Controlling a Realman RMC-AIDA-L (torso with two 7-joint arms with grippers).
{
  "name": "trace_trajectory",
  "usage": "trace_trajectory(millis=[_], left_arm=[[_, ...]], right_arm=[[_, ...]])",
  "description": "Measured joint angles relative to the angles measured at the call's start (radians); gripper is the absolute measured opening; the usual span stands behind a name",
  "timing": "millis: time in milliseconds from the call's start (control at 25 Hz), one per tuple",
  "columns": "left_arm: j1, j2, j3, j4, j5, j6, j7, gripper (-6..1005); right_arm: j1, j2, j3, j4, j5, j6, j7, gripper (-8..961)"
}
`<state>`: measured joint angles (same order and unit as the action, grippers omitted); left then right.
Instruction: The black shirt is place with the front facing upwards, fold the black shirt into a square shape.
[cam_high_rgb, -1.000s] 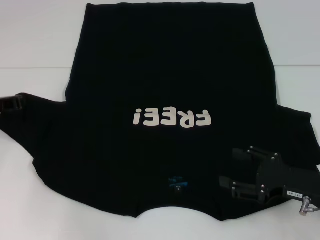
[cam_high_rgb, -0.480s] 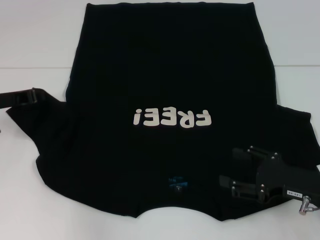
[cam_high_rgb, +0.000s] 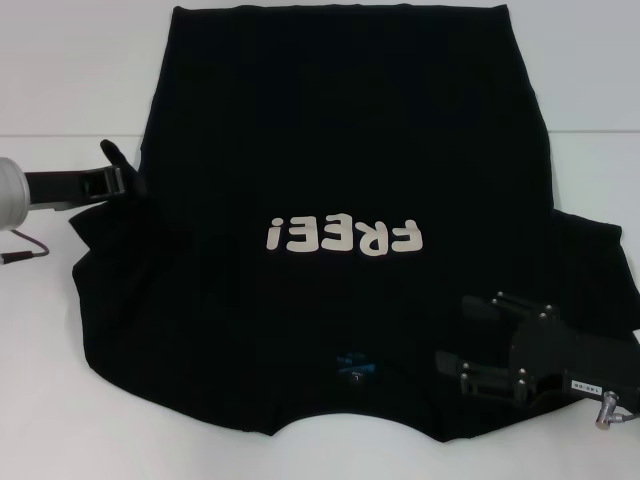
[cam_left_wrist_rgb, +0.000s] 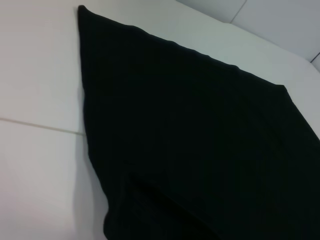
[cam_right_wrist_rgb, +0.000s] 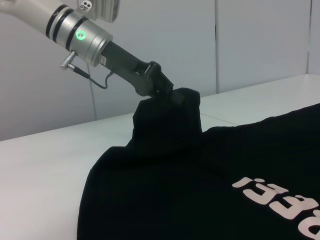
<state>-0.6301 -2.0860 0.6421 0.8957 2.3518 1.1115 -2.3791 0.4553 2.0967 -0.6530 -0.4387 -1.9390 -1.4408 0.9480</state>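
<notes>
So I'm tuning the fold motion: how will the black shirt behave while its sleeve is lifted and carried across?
Probably floppy: in the right wrist view the black shirt drapes limply from the left pincer holding its sleeve. It likely trails rather than slides whole, since most of it lies flat on the table. The right pincer is over the other shoulder and may help anchor it.

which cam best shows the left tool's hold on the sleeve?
Right wrist: left tool shut on the shirt sleeve, lifted off the table. Head shows it side-on, grip visible but less clear. Left wrist shows only cloth.
</notes>
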Motion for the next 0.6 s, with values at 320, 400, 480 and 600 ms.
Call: trace_trajectory(millis=[320,400,480,600], left_arm=[[-0.012,-0.007,0.0,-0.006,-0.004,0.034,-0.051,17],[-0.013,-0.008,0.0,-0.012,-0.012,0.037,-0.075,17],[-0.015,-0.006,0.0,-0.042,-0.042,0.043,-0.095,33],[-0.023,0.011,-0.006,-0.122,-0.107,0.05,-0.094,56]], right_arm=[[0.002,0.0,0.0,0.003,0.0,0.003,0.0,857],[0.004,0.0,0.0,0.008,0.0,0.006,0.0,857],[0.005,-0.001,0.0,0.012,0.0,0.006,0.0,857],[0.007,-0.001,0.001,0.012,0.0,0.007,-0.001,856]])
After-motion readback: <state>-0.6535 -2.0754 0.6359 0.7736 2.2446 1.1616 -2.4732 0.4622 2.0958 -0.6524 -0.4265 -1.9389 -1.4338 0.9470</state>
